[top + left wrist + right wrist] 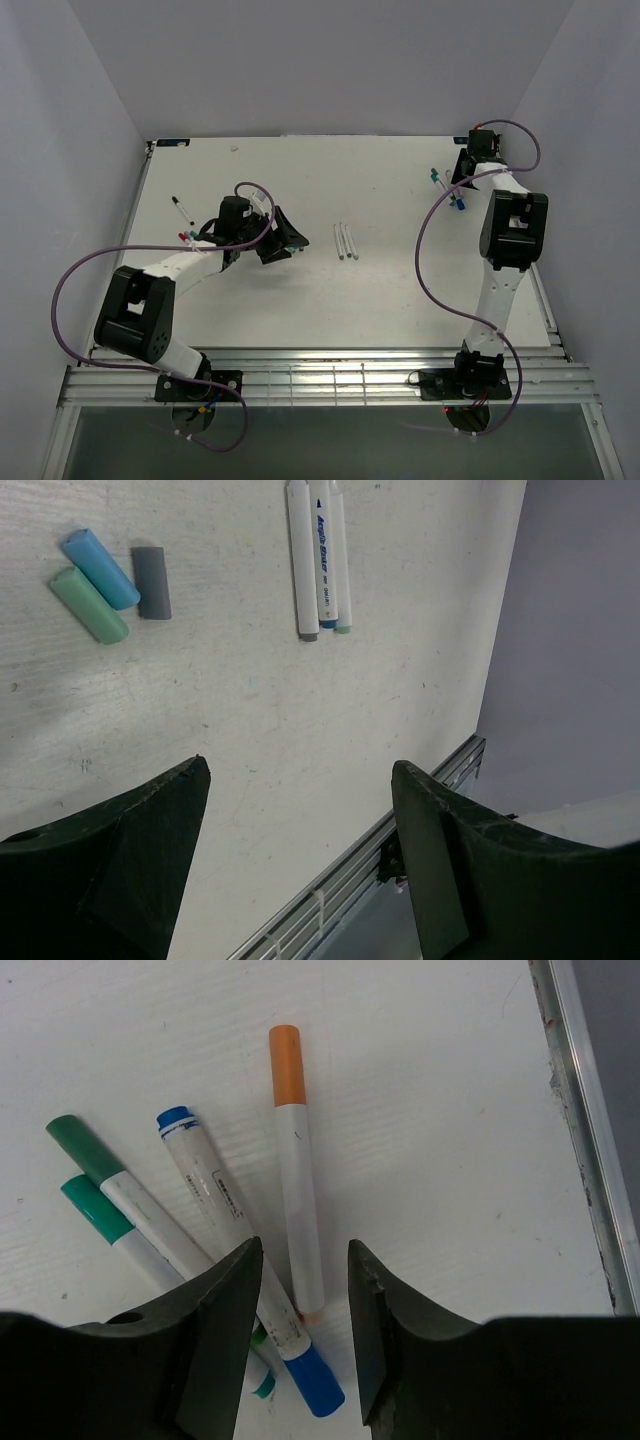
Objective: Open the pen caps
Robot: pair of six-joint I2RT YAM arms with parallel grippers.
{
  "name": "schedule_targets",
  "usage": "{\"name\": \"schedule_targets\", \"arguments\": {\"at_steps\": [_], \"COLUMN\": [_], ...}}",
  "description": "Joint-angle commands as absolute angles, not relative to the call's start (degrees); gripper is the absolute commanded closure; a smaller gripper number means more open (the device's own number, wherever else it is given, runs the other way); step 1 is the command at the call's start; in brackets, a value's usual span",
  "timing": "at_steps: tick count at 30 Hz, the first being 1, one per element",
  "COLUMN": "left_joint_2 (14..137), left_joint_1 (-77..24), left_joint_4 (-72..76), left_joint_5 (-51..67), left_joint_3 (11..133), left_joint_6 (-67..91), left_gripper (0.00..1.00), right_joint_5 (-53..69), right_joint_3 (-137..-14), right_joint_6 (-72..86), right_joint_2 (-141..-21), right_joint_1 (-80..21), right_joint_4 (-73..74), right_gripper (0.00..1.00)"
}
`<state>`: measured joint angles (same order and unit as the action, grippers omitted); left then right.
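Four capped pens lie fanned out at the table's far right. One has an orange cap (287,1065); the others have blue (315,1380), dark green (80,1145) and teal (95,1210) caps. My right gripper (305,1246) is open, its jaws straddling the bare end of the orange-capped pen (300,1190) without touching it. The blue-capped pen runs under the left finger. My left gripper (300,768) is wide open and empty above bare table. Ahead of it lie loose blue (100,570), green (88,605) and grey (152,582) caps, and three uncapped pens (318,555) side by side.
A black-tipped pen (180,210) and a red and green cluster (187,237) lie left of the left arm. A metal rail (330,365) runs along the table's near edge. Walls close in the back and both sides. Purple cables loop off both arms.
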<state>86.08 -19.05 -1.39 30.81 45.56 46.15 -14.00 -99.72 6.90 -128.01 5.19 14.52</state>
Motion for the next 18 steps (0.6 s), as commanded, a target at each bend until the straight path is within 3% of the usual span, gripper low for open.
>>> {"name": "schedule_targets", "arguments": {"at_steps": [1, 10, 18], "left_joint_2": [85.9, 86.7, 86.2], "left_joint_1": [-19.2, -19.2, -19.2], "left_joint_4": [-0.5, 1.1, 0.8], "left_joint_5": [32.3, 32.2, 32.2], "left_joint_3": [45.6, 45.5, 45.4], "left_joint_6": [46.5, 46.5, 46.3], "left_gripper": [0.16, 0.16, 0.16], "right_joint_5": [-16.0, -14.9, -10.6], "right_joint_3": [-103.4, -105.5, -110.1], "right_joint_6": [5.9, 4.7, 6.4], "right_joint_2": [-130.0, -132.8, -136.3], "right_joint_1": [5.5, 5.9, 6.9], "right_joint_4": [12.6, 13.3, 19.6], "right_gripper": [0.55, 0.56, 0.66]}}
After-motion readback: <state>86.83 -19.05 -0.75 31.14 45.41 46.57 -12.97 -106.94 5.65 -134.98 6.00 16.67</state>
